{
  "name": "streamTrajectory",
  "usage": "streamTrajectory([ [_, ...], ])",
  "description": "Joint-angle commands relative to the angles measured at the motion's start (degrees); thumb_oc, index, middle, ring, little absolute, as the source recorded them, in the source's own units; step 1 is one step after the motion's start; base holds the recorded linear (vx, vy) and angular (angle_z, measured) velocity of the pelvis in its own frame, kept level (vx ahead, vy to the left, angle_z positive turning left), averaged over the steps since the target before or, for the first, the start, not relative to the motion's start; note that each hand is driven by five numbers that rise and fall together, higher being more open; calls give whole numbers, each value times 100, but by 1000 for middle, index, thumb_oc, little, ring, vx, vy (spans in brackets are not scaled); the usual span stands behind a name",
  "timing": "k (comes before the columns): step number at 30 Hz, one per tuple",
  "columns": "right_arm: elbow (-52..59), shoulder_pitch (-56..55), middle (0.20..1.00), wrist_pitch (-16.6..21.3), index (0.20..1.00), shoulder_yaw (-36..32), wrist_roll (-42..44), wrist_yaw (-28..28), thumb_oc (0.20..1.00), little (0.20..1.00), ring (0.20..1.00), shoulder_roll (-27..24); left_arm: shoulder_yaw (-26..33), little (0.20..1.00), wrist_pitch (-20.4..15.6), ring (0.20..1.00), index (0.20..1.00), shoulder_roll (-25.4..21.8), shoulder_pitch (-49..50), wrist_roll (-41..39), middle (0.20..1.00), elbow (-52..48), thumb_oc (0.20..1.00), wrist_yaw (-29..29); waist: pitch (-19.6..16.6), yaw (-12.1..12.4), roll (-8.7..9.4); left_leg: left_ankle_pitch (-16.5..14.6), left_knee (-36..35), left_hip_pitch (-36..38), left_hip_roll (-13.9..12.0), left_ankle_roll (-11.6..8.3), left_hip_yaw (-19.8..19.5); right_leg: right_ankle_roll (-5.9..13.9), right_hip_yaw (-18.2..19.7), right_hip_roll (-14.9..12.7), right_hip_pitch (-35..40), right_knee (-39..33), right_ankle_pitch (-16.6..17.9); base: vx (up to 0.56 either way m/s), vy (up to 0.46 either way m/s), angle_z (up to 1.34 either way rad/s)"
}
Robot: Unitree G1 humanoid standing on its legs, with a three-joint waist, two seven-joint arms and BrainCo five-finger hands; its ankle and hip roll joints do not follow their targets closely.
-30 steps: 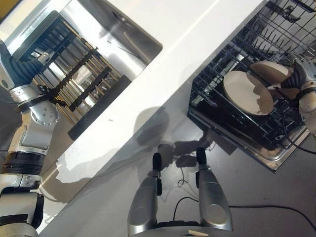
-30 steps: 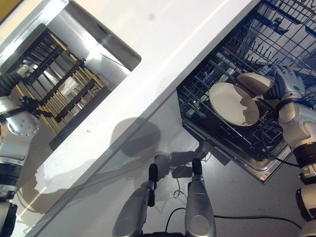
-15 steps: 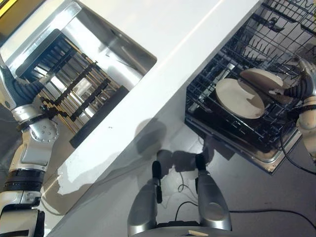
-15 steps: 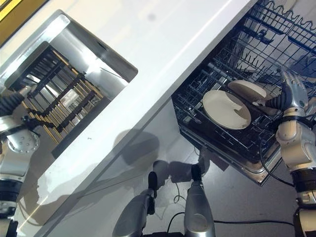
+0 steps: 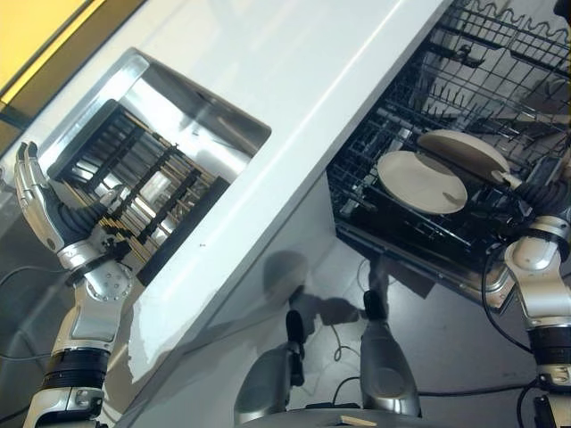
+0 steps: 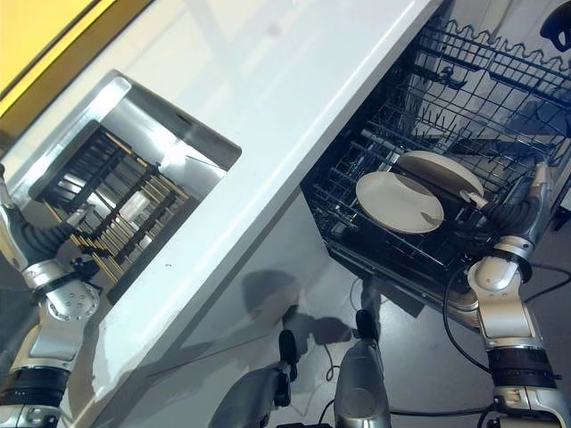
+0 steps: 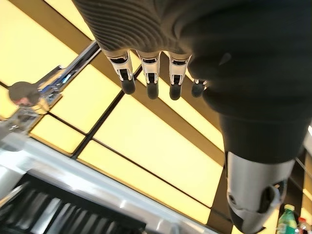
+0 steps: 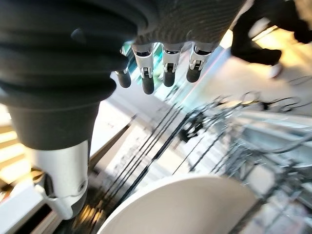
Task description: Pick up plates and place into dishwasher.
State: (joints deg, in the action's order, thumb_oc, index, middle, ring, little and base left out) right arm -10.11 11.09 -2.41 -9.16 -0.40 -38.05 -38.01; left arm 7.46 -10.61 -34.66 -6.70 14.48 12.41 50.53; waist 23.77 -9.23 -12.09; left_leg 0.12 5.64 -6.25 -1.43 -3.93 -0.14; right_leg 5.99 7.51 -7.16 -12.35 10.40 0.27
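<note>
Two plates [image 5: 421, 181] [image 5: 464, 152] lean among the tines near the front of the dishwasher rack [image 5: 500, 80]; its back rows stand open. A dark drying rack [image 5: 134, 192] occupies the sink [image 5: 205, 116]. The white counter [image 5: 294, 89] between them lies bare.

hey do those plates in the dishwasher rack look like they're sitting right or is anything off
One thing stands out: the front plate lies nearly flat across the lower rack, face up, not upright between the tines. The rear plate behind it leans steeply and overlaps it. Both hands, the right by the rack and the left, are open and empty.
</note>
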Motion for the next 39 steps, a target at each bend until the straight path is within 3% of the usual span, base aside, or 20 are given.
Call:
streamTrajectory([
  [1,114,-189,1000,316,1000,-206,150,-417,1000,1000,1000,-98,31,1000,-227,1000,1000,-3,174,14,1000,24,1000,210,-398,-151,32,-780,1164,-289,-227,-182,-34,100,192,-508,8,136,-307,7,162,-5],
  [10,-329,164,1000,459,1000,90,651,-79,1000,1000,1000,-210,-334,1000,-26,1000,1000,104,-41,-86,1000,-23,1000,339,-144,-361,-194,-1066,1698,-494,19,-140,168,223,502,-776,-405,553,-325,-32,135,-19],
  [17,-926,709,1000,526,1000,514,1473,548,1000,1000,1000,-215,-614,1000,37,1000,1000,89,-369,-207,1000,95,1000,422,152,-458,-372,-1271,2208,-808,218,-102,205,205,733,-800,-832,1089,-426,-32,82,-12],
  [22,-1416,1134,1000,674,1000,823,1821,997,1000,1000,1000,-235,-861,1000,223,1000,1000,69,-626,-273,1000,30,1000,414,262,-422,-444,-1319,2349,-947,314,-93,163,202,782,-844,-1001,1266,-456,-9,35,-5],
  [31,-1726,2038,1000,470,1000,1422,1881,1932,1000,1000,1000,-313,-1121,1000,417,1000,1000,-76,-1018,-460,1000,-1,1000,472,439,-279,-499,-1272,2401,-1221,413,-102,-6,195,781,-879,-1248,1361,-437,-47,21,5],
  [39,-1991,2707,1000,452,1000,1842,1776,2095,1000,1000,1000,-241,-1195,1000,500,1000,1000,-94,-1145,-546,1000,-22,1000,434,403,-41,-494,-1214,2309,-1253,497,-111,-90,238,659,-1015,-1180,1230,-355,10,45,6],
])
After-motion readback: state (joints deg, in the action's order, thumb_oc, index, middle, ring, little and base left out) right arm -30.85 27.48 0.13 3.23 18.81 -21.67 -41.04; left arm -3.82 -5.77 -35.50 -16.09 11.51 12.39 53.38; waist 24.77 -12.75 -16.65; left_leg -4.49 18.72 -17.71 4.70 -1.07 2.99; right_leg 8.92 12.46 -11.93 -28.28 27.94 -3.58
